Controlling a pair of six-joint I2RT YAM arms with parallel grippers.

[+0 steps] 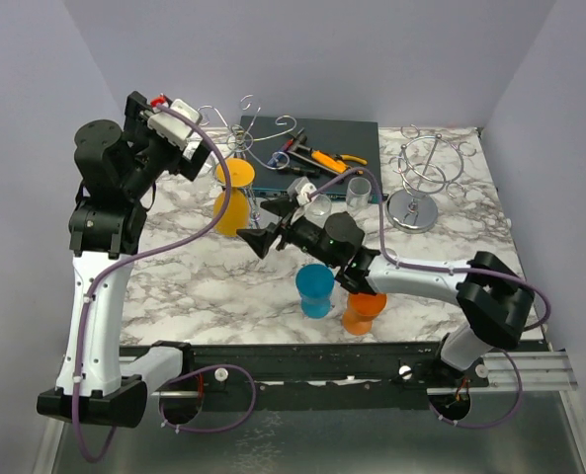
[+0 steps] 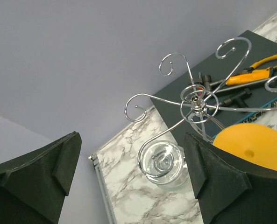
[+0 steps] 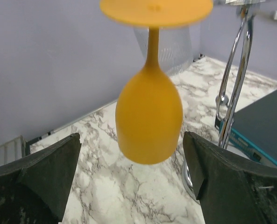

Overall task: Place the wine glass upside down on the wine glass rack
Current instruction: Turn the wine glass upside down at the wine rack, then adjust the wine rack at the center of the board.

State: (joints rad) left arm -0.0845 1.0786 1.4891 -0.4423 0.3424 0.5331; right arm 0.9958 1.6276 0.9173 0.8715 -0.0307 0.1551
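right gripper (image 3: 131, 140) jaws spread wide and empty, facing the orange wine glass (image 3: 149, 116), which hangs upside down from the rack (image 2: 196, 102). left gripper (image 2: 132, 140) likewise spread, above the rack. marble table (image 1: 194, 286), lavender walls (image 1: 372, 49); blue cup (image 1: 314, 288) and orange cup (image 1: 362, 311) nearby.

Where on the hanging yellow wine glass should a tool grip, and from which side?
Grip the yellow wine glass by its bowl, horizontally from the right tool's side: it hangs foot-up on the rack, bowl free below, stem thin.
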